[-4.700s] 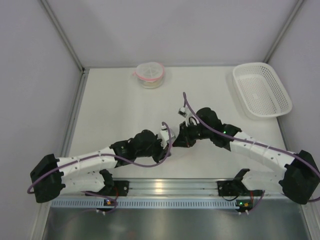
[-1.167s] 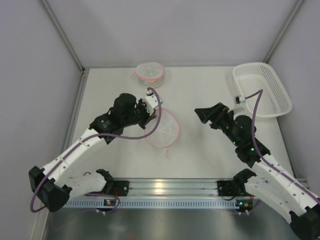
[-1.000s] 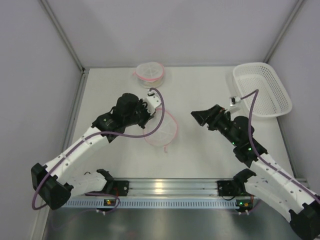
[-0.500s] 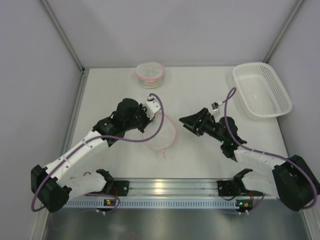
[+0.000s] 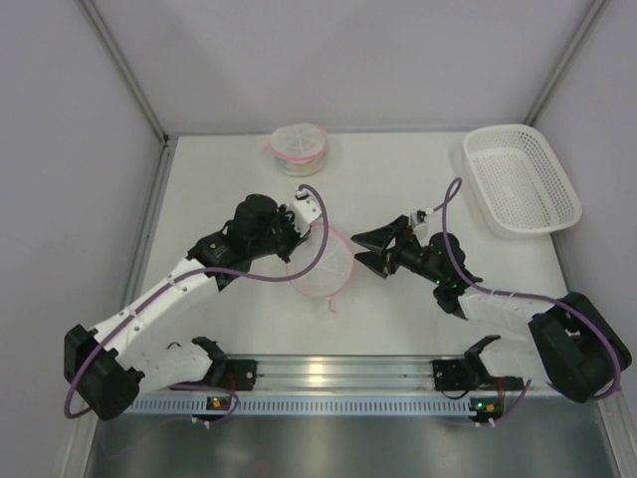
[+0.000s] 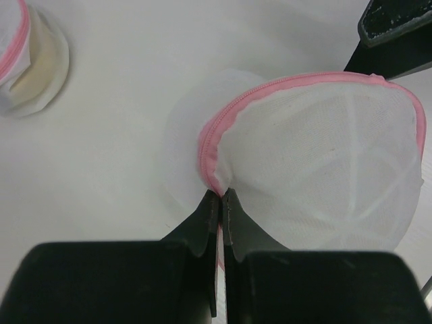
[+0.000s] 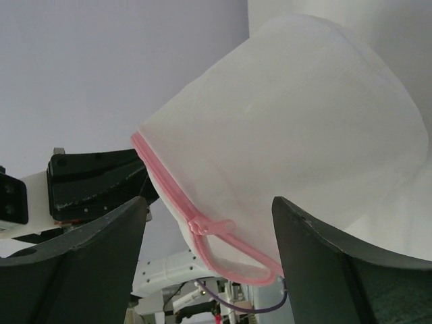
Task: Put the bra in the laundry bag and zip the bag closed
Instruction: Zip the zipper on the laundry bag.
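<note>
Laundry bag [image 5: 324,269]: round white mesh pouch w/ pink zipper [image 6: 226,118] around its rim, held up over mid-desk, between the two arms. Desk [image 5: 219,184] is plain white, w/ pale walls on three sides.

L gripper [image 5: 298,237] is clamped tight on the bag's rim at the upper-left edge. In the L wrist view its two black fingers [image 6: 202,226] meet w/ the pink zipper edge pinched between them, and the mesh fans out to the right beyond the fingertips.

R gripper [image 5: 364,250] comes in from the right w/ its jaws spread wide, holding nothing. Its tips are just beside the bag's right edge; can't tell if they touch. In the R wrist view the bag fills the gap between the two fingers, w/ a pink zipper pull [image 7: 202,225] and its loop hanging at the lower rim.

Bag contents can't be made out through the mesh.

Elsewhere: a second round pouch [image 5: 299,148] w/ pink trim and something yellowish inside sits at the back centre, well apart from the bag. White plastic basket [image 5: 542,214] is at the back-right corner.
</note>
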